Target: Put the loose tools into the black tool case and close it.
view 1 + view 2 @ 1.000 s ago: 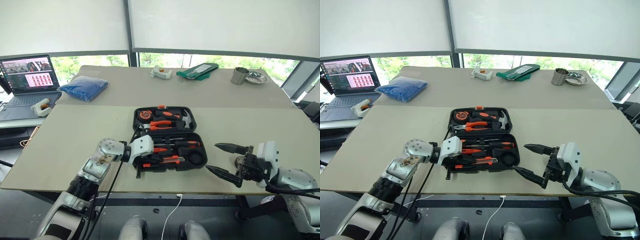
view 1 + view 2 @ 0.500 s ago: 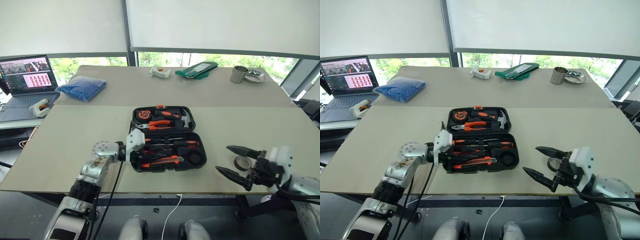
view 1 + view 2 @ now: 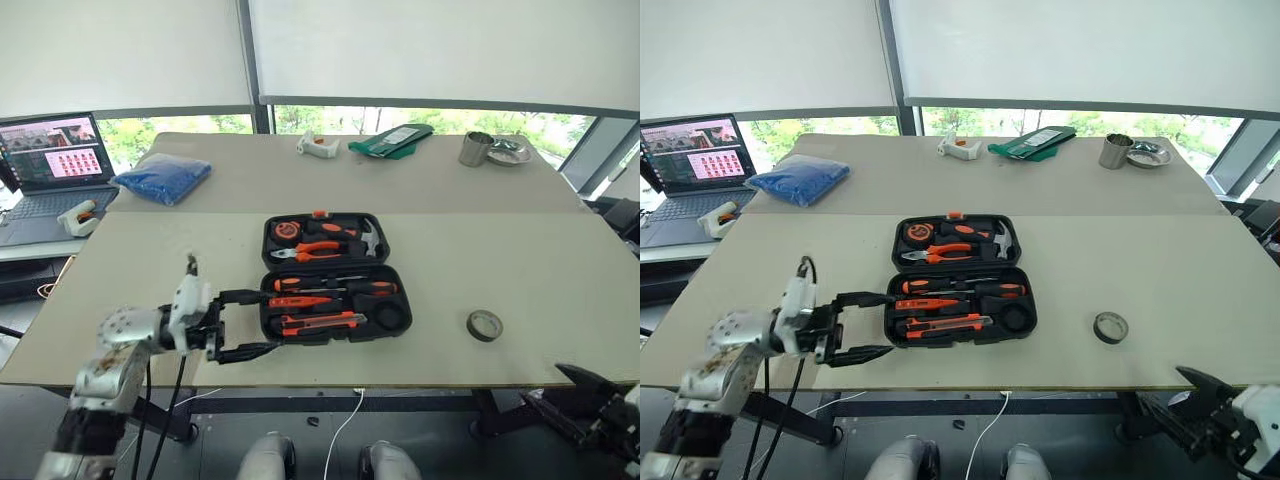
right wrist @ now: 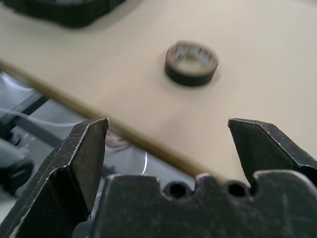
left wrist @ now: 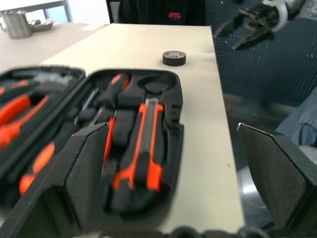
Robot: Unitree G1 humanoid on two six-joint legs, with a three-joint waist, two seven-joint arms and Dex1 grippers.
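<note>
Gaping wide and holding nothing, left end effector sits just left of the open black tool case on the bench. Right end effector, equally wide and empty, hangs beyond the bench's near edge. Tape roll lies loose right of the case. No legible writing.
</note>
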